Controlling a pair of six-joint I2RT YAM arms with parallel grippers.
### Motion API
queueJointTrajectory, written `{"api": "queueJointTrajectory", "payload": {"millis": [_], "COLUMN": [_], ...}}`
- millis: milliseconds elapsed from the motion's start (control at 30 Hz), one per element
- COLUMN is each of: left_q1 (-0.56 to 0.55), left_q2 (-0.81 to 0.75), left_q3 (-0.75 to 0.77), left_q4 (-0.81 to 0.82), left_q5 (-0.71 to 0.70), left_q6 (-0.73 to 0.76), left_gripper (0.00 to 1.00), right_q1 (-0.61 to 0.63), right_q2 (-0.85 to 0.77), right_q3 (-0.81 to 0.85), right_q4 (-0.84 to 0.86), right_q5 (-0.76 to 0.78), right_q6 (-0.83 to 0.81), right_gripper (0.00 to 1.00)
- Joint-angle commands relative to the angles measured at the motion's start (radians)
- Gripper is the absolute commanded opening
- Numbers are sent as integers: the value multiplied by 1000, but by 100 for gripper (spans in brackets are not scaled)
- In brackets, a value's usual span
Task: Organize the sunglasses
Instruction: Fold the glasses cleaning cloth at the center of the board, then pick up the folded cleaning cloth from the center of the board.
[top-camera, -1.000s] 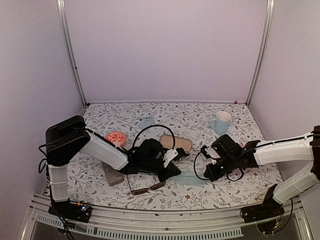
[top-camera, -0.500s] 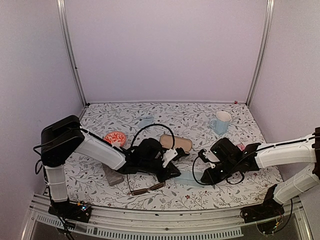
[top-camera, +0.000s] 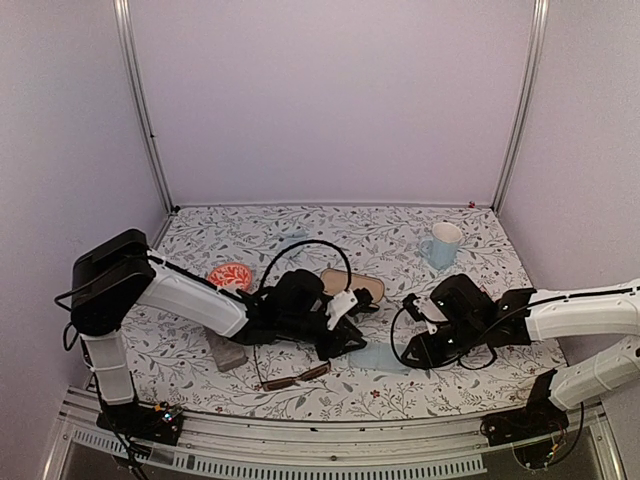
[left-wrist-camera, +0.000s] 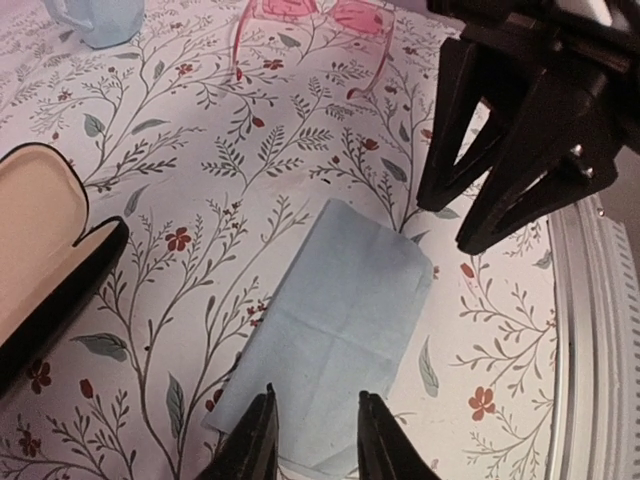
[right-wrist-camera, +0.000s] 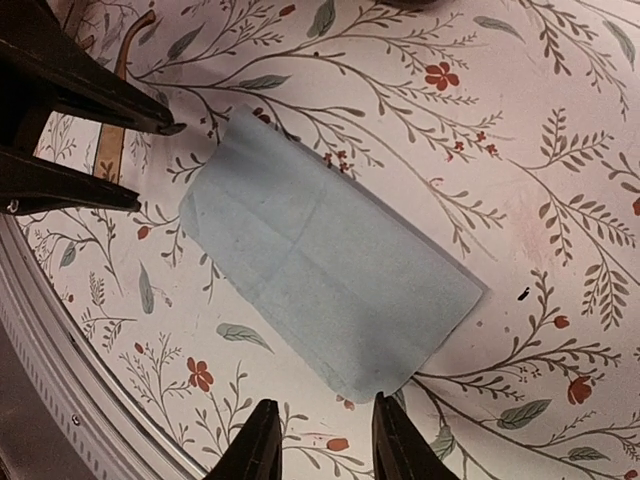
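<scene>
The brown sunglasses (top-camera: 296, 377) lie open on the table near the front edge, and their temple (right-wrist-camera: 128, 55) shows in the right wrist view. The pink-red sunglasses (left-wrist-camera: 350, 15) lie beyond a folded blue cloth (left-wrist-camera: 340, 300) and show only in the left wrist view. My left gripper (left-wrist-camera: 316, 432) stands open over the cloth's near end, holding nothing. My right gripper (right-wrist-camera: 322, 437) is open just off the opposite end of the cloth (right-wrist-camera: 330, 270). In the top view the two grippers (top-camera: 347, 337) (top-camera: 414, 350) face each other across the cloth (top-camera: 381, 357).
An open black case (top-camera: 352, 286) with a beige lining lies behind the left gripper. A grey rectangular case (top-camera: 226, 352) sits at the left, a red bowl (top-camera: 230, 274) behind it. A pale blue mug (top-camera: 441, 244) and a flat pale blue cloth are farther back.
Both grippers have gone from shut to open. The cloth now lies flat between them. The right gripper has shifted slightly.
</scene>
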Motion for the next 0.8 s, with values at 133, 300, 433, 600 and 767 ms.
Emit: {"api": "queueJointTrajectory", "payload": {"millis": [133, 300, 433, 600, 767], "left_q1": [46, 76, 95, 107, 111], "left_q2": [80, 118, 141, 166, 187], "left_q3": [137, 172, 190, 211, 220], "left_q4": [-133, -185, -214, -240, -255], "left_q5": [-27, 23, 55, 89, 101], "left_q6": [-59, -64, -72, -81, -84], "left_gripper": [37, 44, 53, 53, 48], "right_q1": [-137, -199, -223, -249, -264], "right_q2": [71, 114, 143, 173, 192], "right_q3": [36, 30, 17, -1, -17], "right_q4": [29, 73, 116, 174, 194], "right_q5": [19, -48, -94, -140, -160], "right_q6": [24, -14, -28, -28, -27], "right_gripper": [34, 36, 37, 37, 36]}}
